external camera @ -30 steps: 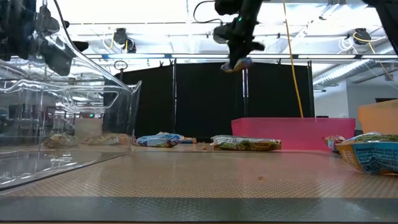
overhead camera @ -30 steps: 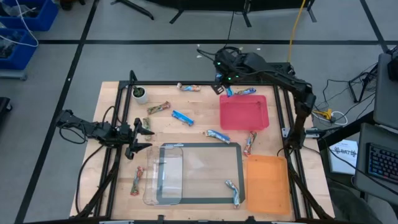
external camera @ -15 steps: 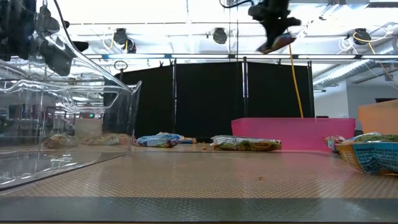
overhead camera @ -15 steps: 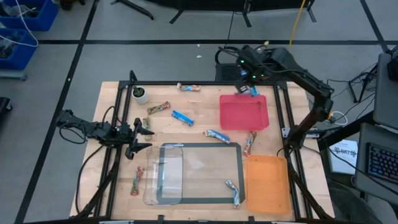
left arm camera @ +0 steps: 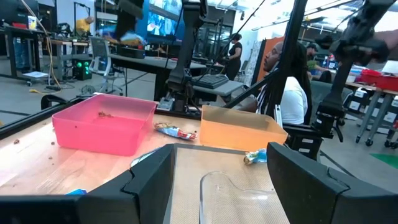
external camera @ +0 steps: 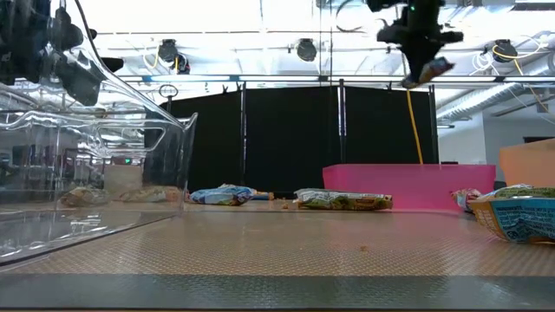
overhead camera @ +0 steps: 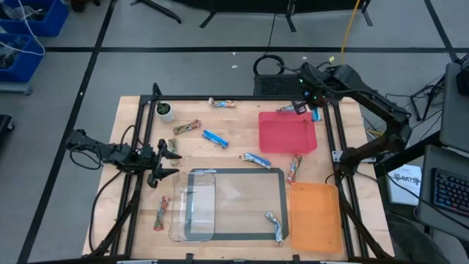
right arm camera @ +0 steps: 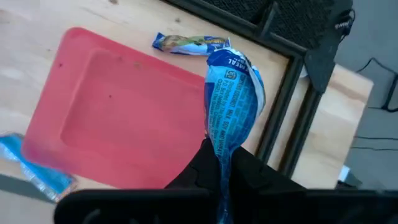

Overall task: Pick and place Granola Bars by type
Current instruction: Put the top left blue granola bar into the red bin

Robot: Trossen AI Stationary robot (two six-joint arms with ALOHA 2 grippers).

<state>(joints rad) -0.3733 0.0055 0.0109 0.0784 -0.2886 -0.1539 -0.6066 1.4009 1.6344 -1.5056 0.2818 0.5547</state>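
My right gripper (overhead camera: 314,108) is high above the far right corner of the red bin (overhead camera: 287,133), shut on a blue granola bar (right arm camera: 233,93). The low view shows that gripper (external camera: 425,61) well above the table. Other bars lie flat on the wood: a tan-green one (overhead camera: 288,108) behind the bin, blue ones (overhead camera: 215,137) (overhead camera: 256,159), a tan-green one (overhead camera: 187,127), and red-orange ones (overhead camera: 223,103) (overhead camera: 294,169) (overhead camera: 161,213). My left gripper (overhead camera: 170,158) waits open at the table's left side. My right gripper pinches the blue bar by one end seam (right arm camera: 222,149) between its two fingers, coming from above. The bar is lifted clear of the table and sticks out beyond the fingertips, its free end (external camera: 440,68) tilted down and sideways.
A clear plastic tray (overhead camera: 194,205) lies on the dark-framed mat at the near middle. An orange bin (overhead camera: 315,216) sits at the near right. A small white plant pot (overhead camera: 165,111) stands at the far left corner. Another bar (overhead camera: 275,226) lies by the mat's near right corner.
My right gripper has carried the blue bar toward the table's right edge, from beyond the red bin's far left corner to over its far right corner, staying high. The bar has swung about in the hold.
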